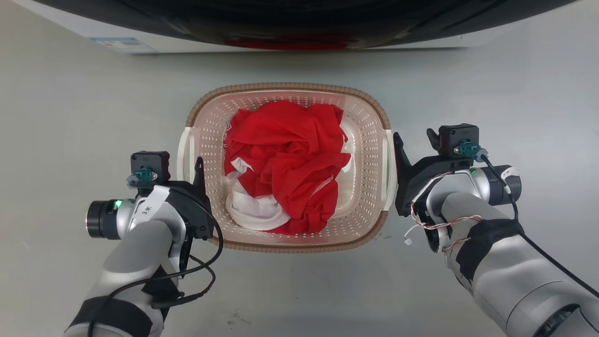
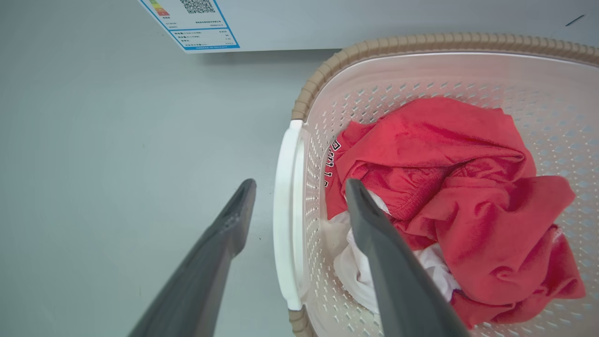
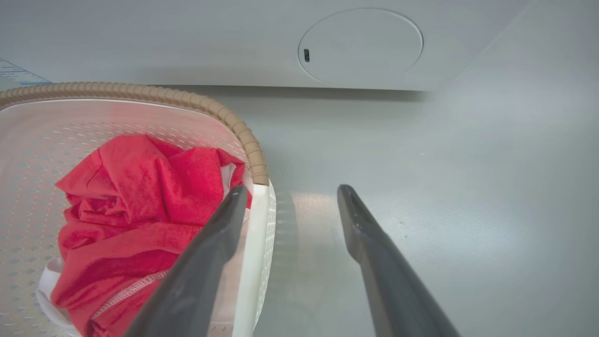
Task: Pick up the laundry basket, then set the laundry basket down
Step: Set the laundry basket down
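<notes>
Left pincer point(image 2: 300, 185) and right pincer point(image 3: 292, 188) sit astride the handles of the laundry basket point(image 1: 281, 87), not yet clamped.
Nearest, each pincer stands wide open and holds nothing. One finger is inside the basket wall and one outside, with the left white handle point(image 2: 285, 210) and the right white handle point(image 3: 259, 243) lying in the gaps. This mirrored placing seems meant for a level, two-sided lift, so that the red garment point(image 1: 285, 159) and white cloth point(image 1: 255, 208) heaped inside do not spill. The basket appears to rest on the grey floor point(image 1: 70, 117), just in front of the washing machine point(image 1: 299, 23) beyond.
</notes>
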Controlling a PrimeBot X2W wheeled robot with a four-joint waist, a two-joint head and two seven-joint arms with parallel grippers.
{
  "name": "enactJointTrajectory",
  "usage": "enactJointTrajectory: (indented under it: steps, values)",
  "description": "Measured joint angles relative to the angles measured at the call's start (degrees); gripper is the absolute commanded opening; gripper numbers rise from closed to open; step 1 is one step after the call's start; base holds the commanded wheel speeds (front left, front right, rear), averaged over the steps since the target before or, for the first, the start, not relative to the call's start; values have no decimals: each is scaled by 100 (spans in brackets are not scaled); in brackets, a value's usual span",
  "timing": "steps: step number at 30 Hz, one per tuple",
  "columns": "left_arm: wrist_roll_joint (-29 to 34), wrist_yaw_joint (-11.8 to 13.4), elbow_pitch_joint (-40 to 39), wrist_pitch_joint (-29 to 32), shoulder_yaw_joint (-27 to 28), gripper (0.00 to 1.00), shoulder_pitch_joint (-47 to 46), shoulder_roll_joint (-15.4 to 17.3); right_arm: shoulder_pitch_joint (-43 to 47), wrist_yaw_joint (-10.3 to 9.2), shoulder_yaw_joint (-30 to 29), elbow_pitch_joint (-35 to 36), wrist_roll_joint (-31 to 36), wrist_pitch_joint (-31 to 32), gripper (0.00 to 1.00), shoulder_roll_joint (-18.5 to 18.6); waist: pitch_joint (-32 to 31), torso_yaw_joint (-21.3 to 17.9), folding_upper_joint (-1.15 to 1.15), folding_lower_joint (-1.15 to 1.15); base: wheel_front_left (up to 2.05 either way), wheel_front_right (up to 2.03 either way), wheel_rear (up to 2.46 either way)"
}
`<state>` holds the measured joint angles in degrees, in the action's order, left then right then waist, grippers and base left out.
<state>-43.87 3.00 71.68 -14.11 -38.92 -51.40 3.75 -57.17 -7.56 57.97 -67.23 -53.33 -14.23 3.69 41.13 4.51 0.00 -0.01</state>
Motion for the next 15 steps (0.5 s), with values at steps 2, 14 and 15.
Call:
enactJointTrajectory:
  steps: [2,14,15]
  values:
    - [0,-4,-8,-15,14,100,58,3,1,0,-7,5,1,-3,100,0,-85,-13,0,0,0,0,0]
    - [19,1,-623,-19,226,100,624,130,312,59,-244,416,214,-5,100,29,-773,-118,0,1,0,0,0]
    - [22,2,-695,-19,261,100,704,158,380,59,-270,475,245,-7,100,37,-834,-126,0,0,0,0,0]
